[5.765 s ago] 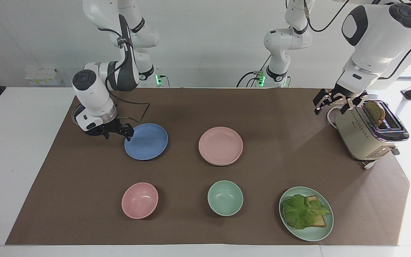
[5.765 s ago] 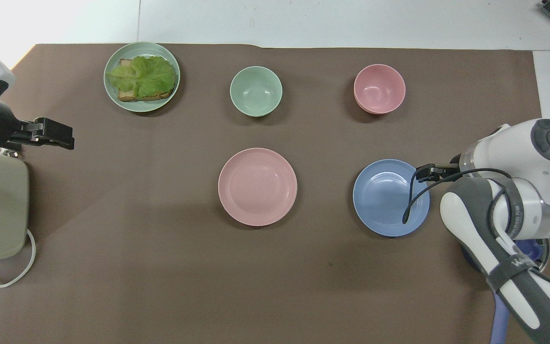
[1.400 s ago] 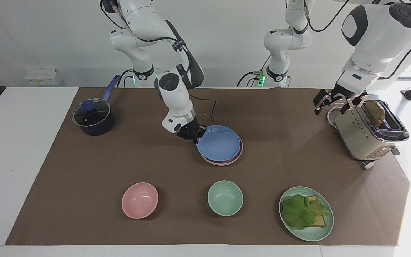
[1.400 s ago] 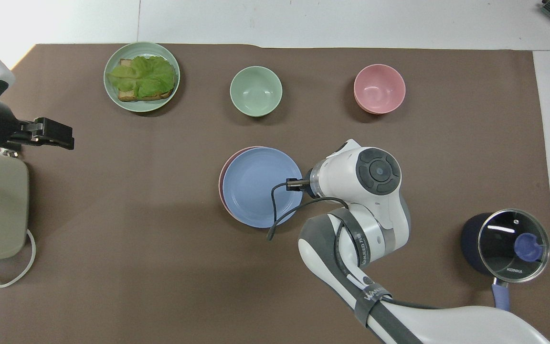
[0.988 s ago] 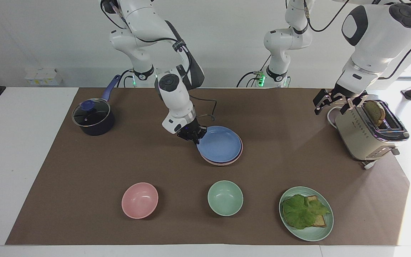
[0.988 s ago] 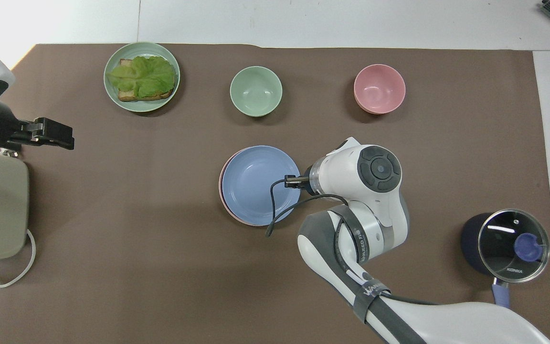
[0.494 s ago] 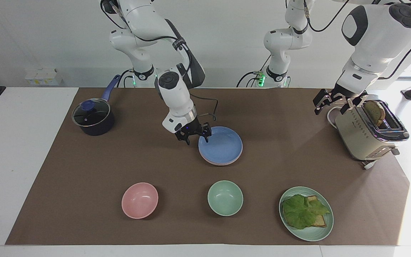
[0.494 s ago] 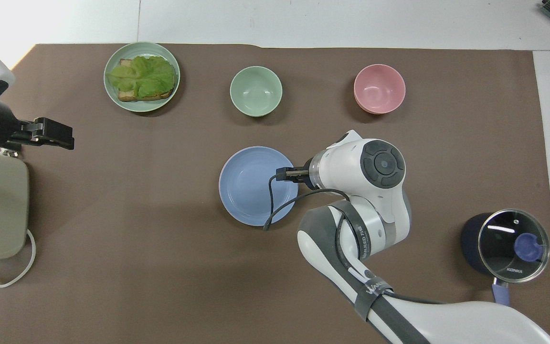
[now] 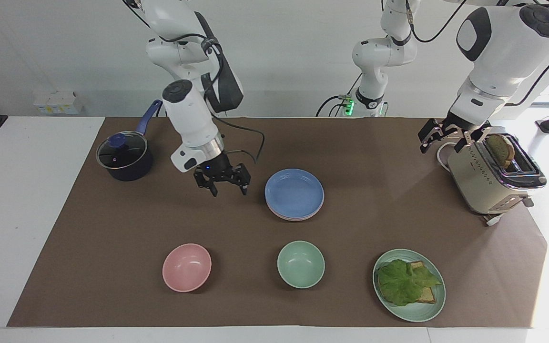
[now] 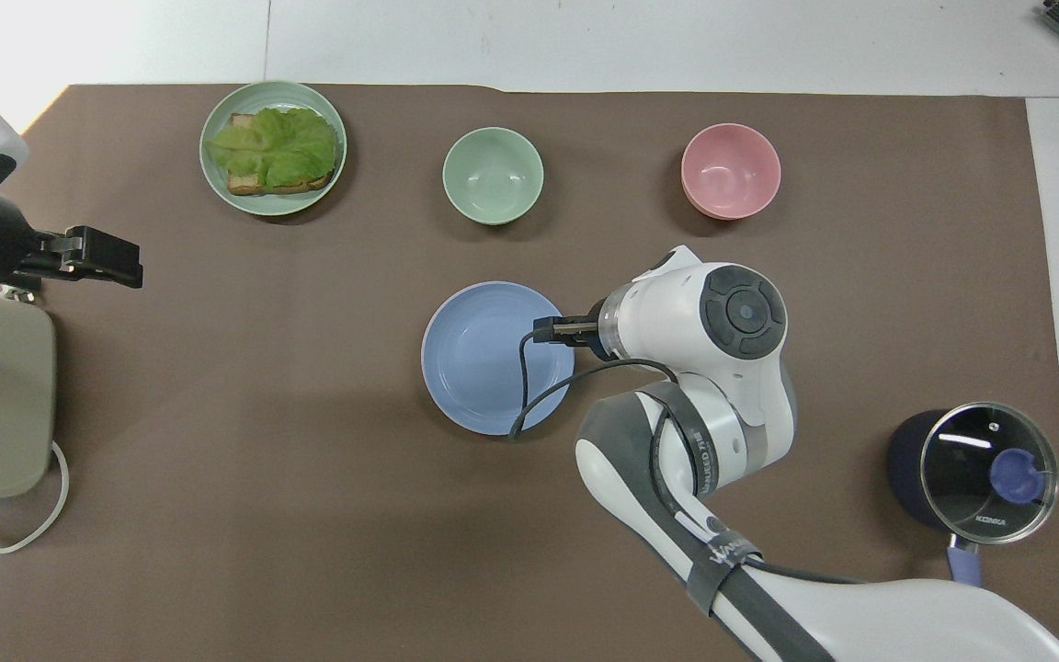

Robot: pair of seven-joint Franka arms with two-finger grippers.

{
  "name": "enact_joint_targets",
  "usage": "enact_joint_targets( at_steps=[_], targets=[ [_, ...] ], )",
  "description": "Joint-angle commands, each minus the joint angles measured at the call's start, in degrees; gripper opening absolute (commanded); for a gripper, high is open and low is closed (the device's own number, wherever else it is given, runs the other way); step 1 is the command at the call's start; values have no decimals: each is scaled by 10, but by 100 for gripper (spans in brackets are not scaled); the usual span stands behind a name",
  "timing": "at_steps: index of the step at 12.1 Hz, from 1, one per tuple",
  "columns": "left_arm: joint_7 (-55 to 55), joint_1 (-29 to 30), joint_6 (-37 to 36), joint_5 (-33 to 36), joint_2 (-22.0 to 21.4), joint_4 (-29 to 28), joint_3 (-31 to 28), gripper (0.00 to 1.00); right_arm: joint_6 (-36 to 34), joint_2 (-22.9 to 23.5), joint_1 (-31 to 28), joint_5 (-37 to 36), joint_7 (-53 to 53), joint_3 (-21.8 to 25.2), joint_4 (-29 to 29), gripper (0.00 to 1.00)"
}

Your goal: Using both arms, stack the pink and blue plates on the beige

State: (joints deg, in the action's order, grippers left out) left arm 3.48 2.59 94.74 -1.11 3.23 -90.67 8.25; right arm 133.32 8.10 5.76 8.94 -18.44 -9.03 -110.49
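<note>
The right gripper (image 9: pixel 222 185) hung with its fingers (image 9: pixel 244 187) spread and empty over the brown mat (image 9: pixel 112 228), beside the blue plate (image 9: pixel 294 192). That plate sat on the pink plate (image 9: pixel 288 217), whose rim alone showed. The left gripper (image 9: pixel 441 136) waited, fingers apart, by the toaster (image 9: pixel 486 178) holding toast (image 9: pixel 501 148). The saucepan (image 9: pixel 124 159) wore its lid.

A robotics lab is posing as a kitchen: two white arms (image 9: pixel 193 114) are standing over a papered counter (image 9: pixel 112 228) carrying a toaster (image 9: pixel 489 178) and saucepan (image 9: pixel 124 159).
</note>
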Motion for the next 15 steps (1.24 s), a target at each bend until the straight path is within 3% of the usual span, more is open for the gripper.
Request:
enact_joint_targets(
  at_steps=[1,5,8,11,13,15],
  targets=[
    [-1,6,-8,9,-3,0,4,100,-51,-47,-56,-63,7,-6,2,100],
    [-1,6,-8,9,-3,0,4,100,-215,-91,-118,-72,33,-5,79,100],
    [-1,6,-8,9,-3,0,4,100,-312,-102,-130,-75,59,1,138,100],
    [-1,6,-8,9,-3,0,4,100,-392,-92,-131,-121,70,-3,206,100],
    [-1,6,-8,9,-3,0,4,100,-443,-91,-132,-122,109,-4,219,100],
    [-1,6,-8,9,-3,0,4,100,-448,-85,-131,-111,125,-3,222,100]
  ],
)
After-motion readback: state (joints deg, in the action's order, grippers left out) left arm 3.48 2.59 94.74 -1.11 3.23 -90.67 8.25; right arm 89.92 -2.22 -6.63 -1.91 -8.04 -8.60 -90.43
